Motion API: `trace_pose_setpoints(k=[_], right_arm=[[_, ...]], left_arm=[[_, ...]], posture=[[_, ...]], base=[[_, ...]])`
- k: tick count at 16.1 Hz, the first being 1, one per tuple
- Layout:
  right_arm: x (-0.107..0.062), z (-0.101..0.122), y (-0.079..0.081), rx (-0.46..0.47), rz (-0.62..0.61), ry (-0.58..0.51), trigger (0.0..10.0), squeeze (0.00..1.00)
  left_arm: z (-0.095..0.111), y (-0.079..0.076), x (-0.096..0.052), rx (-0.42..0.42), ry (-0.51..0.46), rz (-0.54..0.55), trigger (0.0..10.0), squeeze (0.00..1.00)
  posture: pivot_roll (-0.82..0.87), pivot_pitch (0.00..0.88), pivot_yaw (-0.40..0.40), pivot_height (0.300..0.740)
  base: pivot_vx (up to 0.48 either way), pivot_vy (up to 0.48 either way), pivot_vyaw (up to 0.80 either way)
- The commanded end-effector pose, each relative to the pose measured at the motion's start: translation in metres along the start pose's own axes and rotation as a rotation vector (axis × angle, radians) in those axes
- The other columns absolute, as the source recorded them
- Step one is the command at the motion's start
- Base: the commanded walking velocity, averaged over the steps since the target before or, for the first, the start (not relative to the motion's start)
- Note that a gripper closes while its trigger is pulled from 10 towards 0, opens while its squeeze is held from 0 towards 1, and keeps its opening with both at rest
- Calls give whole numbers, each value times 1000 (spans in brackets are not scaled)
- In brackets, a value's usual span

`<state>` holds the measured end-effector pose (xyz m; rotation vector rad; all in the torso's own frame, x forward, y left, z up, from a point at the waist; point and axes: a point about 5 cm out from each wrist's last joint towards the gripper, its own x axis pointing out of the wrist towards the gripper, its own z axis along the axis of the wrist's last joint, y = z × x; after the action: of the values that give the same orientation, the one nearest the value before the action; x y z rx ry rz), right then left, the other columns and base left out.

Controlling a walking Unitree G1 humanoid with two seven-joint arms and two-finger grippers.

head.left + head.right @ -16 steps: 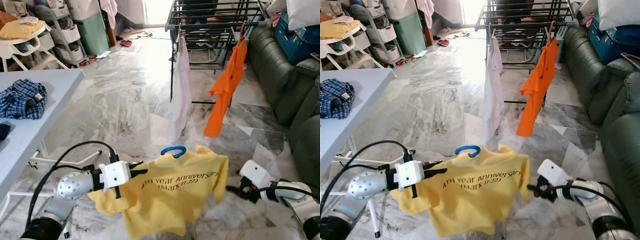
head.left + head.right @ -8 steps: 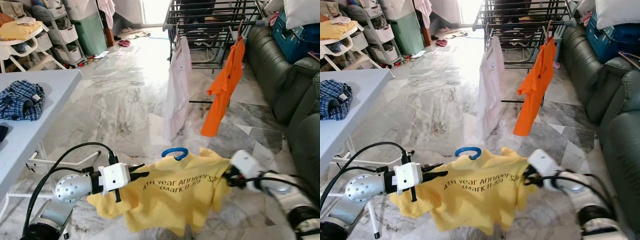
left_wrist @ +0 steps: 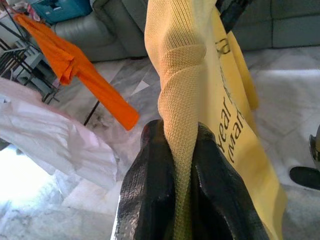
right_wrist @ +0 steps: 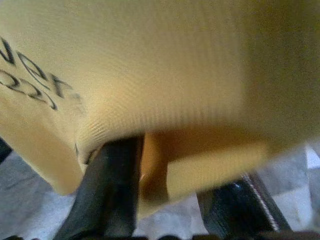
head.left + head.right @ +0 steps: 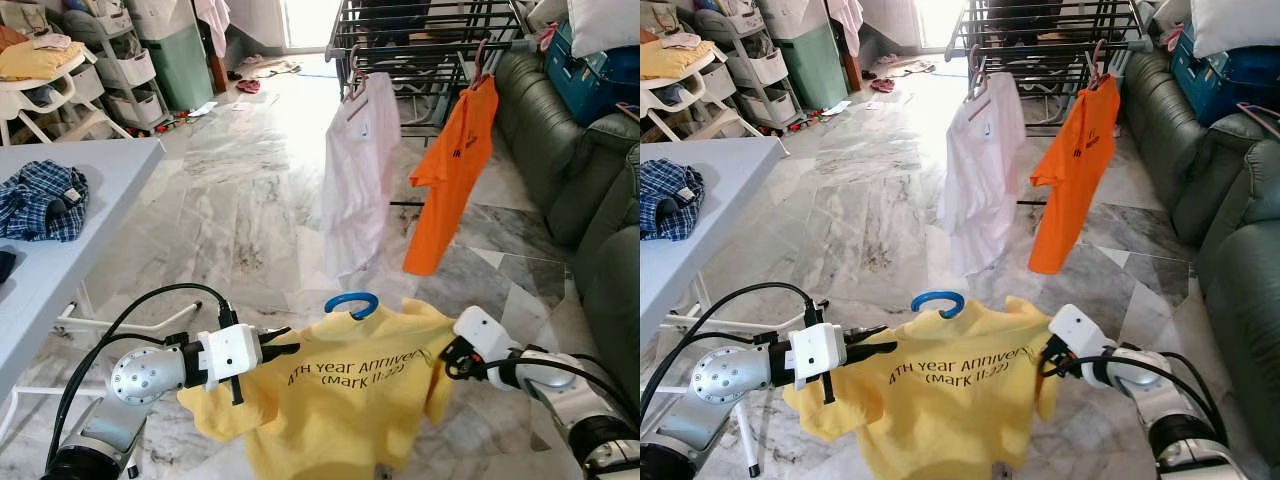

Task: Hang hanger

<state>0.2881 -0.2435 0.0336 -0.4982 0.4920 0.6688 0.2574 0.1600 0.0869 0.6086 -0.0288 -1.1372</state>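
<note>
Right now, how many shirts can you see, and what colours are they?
Yellow T-shirt with black lettering on a blue hanger, held by the left gripper: 1
White shirt hanging on the black drying rack: 1
Orange T-shirt hanging on the rack: 1
Blue checked shirt crumpled on the grey table: 1
Total: 4

Shirt (image 5: 350,400) between grippers, drying rack (image 5: 430,40) beyond.

Yellow shirt (image 5: 340,400) (black lettering), blue hanger hook (image 5: 351,304), orange shirt (image 5: 450,175), seemingly white shirt (image 5: 355,180).
</note>
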Motion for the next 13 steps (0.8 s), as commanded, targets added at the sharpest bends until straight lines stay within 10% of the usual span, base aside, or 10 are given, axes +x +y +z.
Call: trace_pose_setpoints(k=[1, 13], right_arm=[[-2, -2, -2, 3, -26, 9, 0, 0], [-7, -2, -20, 80, -252, -13, 0, 0]], left_arm=[[9, 11, -3, 30, -31, 45, 10000, 0], [7, 13, -2, 33, -18, 49, 10000, 0]], posture=[[-120, 2, 93, 740], [-123, 0, 100, 740]], base=[[0, 0, 0], [0, 0, 0]])
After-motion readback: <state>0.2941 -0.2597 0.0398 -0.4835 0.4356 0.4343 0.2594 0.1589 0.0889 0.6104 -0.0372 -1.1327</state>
